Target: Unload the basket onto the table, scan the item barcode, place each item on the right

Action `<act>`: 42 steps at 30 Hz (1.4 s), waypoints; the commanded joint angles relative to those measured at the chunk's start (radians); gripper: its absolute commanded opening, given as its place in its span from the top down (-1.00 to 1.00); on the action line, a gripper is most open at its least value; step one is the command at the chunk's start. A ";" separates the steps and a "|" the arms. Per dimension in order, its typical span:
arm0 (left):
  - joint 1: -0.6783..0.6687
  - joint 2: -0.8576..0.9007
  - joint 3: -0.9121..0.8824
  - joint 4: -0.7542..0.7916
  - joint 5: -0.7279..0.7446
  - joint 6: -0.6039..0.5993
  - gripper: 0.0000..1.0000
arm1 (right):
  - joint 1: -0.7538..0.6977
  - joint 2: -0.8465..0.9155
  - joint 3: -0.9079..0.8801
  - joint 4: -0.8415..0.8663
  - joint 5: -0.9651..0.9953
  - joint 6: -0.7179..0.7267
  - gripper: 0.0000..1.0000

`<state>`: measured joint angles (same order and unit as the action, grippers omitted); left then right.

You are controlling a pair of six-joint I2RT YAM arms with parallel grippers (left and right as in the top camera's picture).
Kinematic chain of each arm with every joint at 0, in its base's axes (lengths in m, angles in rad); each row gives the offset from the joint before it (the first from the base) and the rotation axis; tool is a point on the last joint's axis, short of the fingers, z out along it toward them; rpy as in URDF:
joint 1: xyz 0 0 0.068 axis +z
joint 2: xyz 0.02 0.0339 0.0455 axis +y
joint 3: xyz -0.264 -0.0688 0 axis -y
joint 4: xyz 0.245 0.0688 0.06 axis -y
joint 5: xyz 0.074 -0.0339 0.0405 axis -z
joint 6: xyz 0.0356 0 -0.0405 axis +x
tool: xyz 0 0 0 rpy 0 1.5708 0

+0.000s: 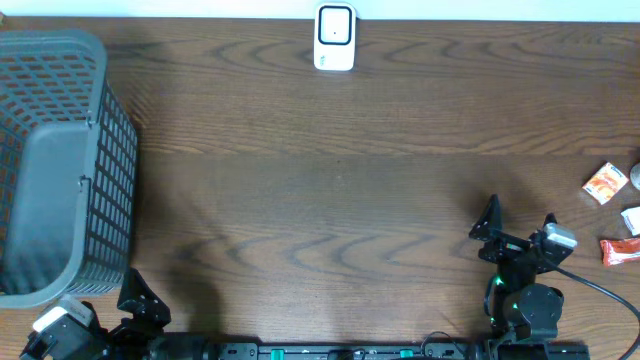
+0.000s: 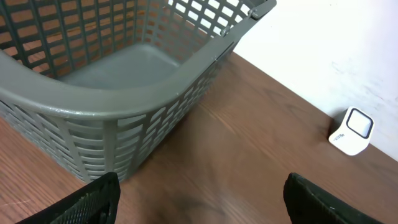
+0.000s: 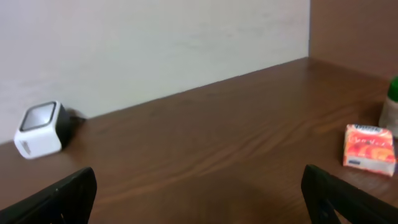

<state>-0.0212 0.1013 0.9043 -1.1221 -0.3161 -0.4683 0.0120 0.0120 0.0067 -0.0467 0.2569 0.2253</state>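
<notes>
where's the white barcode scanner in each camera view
Overhead: scanner at top centre, at the far edge of the table.
Left wrist: far right, mid-height, beyond the basket.
Right wrist: far left, mid-height.
Shared landmark: the white wall directly behind it, visible in all three views.
</notes>
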 commanded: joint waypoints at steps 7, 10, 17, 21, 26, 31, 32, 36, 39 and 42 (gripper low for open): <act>0.004 -0.008 -0.003 0.000 0.001 -0.001 -0.69 | -0.006 -0.007 -0.001 -0.006 -0.025 -0.104 -0.98; 0.004 -0.008 -0.003 0.000 0.001 -0.001 -0.69 | -0.006 -0.007 -0.001 -0.006 -0.023 -0.103 -0.98; 0.004 -0.008 -0.003 0.000 0.001 -0.001 -0.69 | -0.006 -0.007 -0.001 -0.006 -0.023 -0.103 -0.99; 0.004 -0.008 -0.003 0.000 0.001 -0.001 -0.69 | -0.006 -0.007 -0.001 -0.006 -0.023 -0.103 -0.98; 0.004 -0.008 -0.003 0.000 0.000 0.000 -0.69 | -0.006 -0.007 -0.001 -0.006 -0.023 -0.103 -0.98; 0.003 -0.008 -0.017 0.044 0.002 0.025 -0.69 | -0.006 -0.007 -0.001 -0.006 -0.023 -0.103 -0.98; 0.003 -0.006 -0.031 0.072 0.017 0.026 -0.69 | -0.006 -0.007 -0.001 -0.006 -0.023 -0.103 -0.98; 0.003 -0.006 -0.171 0.266 0.053 0.085 -0.69 | -0.006 -0.007 -0.001 -0.006 -0.023 -0.103 -0.99; 0.003 -0.007 -0.303 0.464 0.143 0.195 -0.69 | -0.006 -0.007 -0.001 -0.006 -0.023 -0.103 -0.99; 0.003 -0.007 -0.444 0.729 0.245 0.272 -0.69 | -0.006 -0.007 -0.001 -0.006 -0.023 -0.103 -0.99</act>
<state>-0.0212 0.0971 0.5549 -0.5171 -0.2001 -0.3252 0.0120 0.0116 0.0067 -0.0475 0.2394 0.1360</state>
